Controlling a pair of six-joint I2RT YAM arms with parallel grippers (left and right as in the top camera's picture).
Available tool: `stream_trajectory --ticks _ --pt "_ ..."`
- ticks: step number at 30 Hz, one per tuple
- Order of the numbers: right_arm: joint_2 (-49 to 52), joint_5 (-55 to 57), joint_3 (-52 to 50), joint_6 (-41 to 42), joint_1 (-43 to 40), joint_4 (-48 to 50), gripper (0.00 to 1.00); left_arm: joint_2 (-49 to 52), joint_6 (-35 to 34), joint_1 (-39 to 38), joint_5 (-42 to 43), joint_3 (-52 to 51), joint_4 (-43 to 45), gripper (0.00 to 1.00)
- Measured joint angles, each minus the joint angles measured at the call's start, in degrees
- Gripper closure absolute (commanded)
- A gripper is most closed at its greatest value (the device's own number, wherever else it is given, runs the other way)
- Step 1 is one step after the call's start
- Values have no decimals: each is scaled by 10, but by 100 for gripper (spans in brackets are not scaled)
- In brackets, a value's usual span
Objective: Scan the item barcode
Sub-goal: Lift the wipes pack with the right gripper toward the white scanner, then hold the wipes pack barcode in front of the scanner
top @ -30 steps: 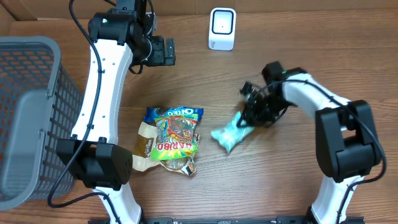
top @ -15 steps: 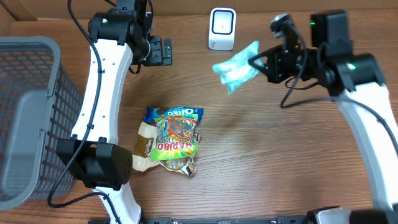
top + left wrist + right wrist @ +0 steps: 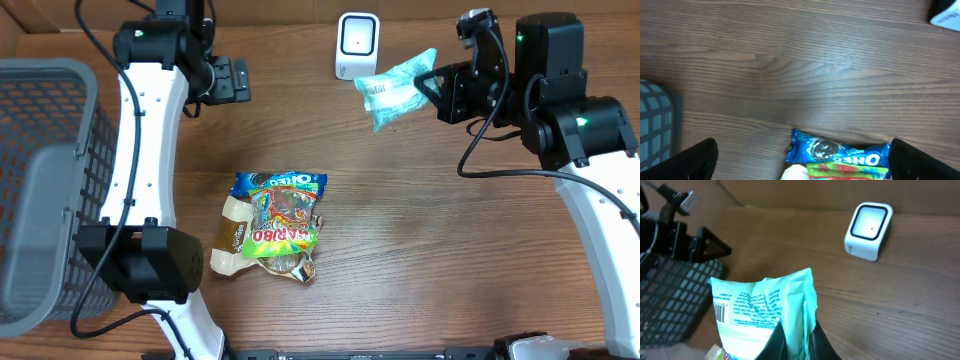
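Note:
A mint-green snack packet (image 3: 395, 88) hangs in the air just right of the white scanner (image 3: 357, 46), with my right gripper (image 3: 440, 90) shut on its sealed edge. In the right wrist view the packet (image 3: 760, 305) fills the lower middle. Its printed back and a small barcode (image 3: 720, 312) face the camera, and both black fingers pinch its right seam at my right gripper (image 3: 797, 337). The scanner (image 3: 868, 231) stands beyond it at upper right. My left gripper (image 3: 232, 80) hovers open at the back left, empty. In its own view the left gripper (image 3: 802, 145) is spread wide above the table.
A pile of snack packs lies mid-table: a Haribo bag on top of a blue Oreo pack. The Oreo pack (image 3: 840, 152) also shows in the left wrist view. A grey mesh basket (image 3: 40, 190) stands at the left edge.
My right arm has lifted the mint-green packet off the table and carried it up and back, to beside the scanner. The left arm has shifted slightly left, still open.

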Motion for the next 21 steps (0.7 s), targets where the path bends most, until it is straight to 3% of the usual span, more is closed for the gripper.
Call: stream_trajectory --ticks 12,21 --pt "41 213 0 -12 88 79 96 0 0 0 0 0 0 0" --pt "106 408 0 -190 139 257 96 0 0 0 0 0 0 0"
